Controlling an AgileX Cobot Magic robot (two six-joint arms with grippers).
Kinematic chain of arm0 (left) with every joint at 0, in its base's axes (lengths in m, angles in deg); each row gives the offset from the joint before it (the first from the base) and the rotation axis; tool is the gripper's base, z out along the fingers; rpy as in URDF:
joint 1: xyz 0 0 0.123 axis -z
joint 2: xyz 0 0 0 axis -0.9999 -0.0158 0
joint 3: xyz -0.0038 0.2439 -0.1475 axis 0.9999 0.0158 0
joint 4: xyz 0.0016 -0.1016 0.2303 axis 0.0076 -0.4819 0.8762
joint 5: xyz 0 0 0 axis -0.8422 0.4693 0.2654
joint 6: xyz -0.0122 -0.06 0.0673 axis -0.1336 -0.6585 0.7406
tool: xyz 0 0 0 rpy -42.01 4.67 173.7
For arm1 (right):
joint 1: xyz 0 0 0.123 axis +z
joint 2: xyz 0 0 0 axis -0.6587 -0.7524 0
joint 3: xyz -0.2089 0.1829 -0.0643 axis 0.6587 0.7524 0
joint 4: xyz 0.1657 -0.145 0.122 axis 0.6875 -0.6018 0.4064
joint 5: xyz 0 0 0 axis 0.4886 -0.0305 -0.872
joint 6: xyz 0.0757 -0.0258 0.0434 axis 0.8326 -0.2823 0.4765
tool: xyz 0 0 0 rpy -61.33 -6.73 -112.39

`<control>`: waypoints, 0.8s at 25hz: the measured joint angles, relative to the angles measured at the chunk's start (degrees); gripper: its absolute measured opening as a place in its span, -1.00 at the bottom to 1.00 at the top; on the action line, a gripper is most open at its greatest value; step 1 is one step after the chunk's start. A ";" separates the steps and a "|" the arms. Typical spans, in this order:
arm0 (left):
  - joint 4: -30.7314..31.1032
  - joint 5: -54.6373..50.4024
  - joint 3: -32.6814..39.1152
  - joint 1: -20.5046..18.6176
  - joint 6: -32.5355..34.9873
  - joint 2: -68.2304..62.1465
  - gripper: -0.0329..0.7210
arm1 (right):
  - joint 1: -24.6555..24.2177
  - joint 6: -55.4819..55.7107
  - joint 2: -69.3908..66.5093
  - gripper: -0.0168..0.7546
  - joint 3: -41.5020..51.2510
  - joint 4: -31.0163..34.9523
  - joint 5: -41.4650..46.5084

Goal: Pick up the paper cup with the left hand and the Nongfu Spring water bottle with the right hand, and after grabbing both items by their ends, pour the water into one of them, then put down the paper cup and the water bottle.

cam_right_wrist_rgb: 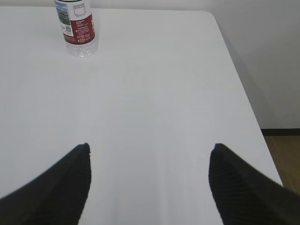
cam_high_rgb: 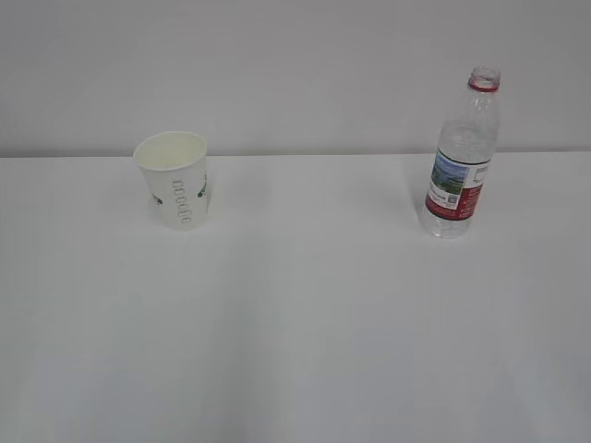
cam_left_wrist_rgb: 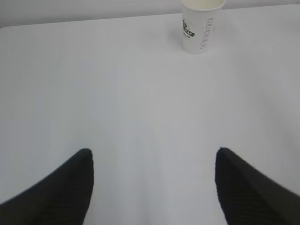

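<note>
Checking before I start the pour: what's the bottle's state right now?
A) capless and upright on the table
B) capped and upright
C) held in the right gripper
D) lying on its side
A: the Nongfu Spring water bottle stands upright on the table, mouth open above its red neck ring, with no gripper touching it.

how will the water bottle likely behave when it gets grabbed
The water bottle is tall with a narrow base, so a sideways nudge could probably tip it. Its clear thin plastic may flex under a squeeze. It is capless, so tilting could spill whatever it holds.
</note>
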 joint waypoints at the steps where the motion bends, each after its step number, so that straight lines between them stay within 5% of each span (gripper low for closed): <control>1: 0.00 0.00 0.00 0.00 0.00 0.00 0.65 | 0.00 -0.03 0.00 0.57 0.00 -0.12 0.00; 20: 0.00 0.00 0.00 0.00 0.00 0.00 0.52 | 0.00 -0.13 0.00 0.57 0.00 -0.24 0.00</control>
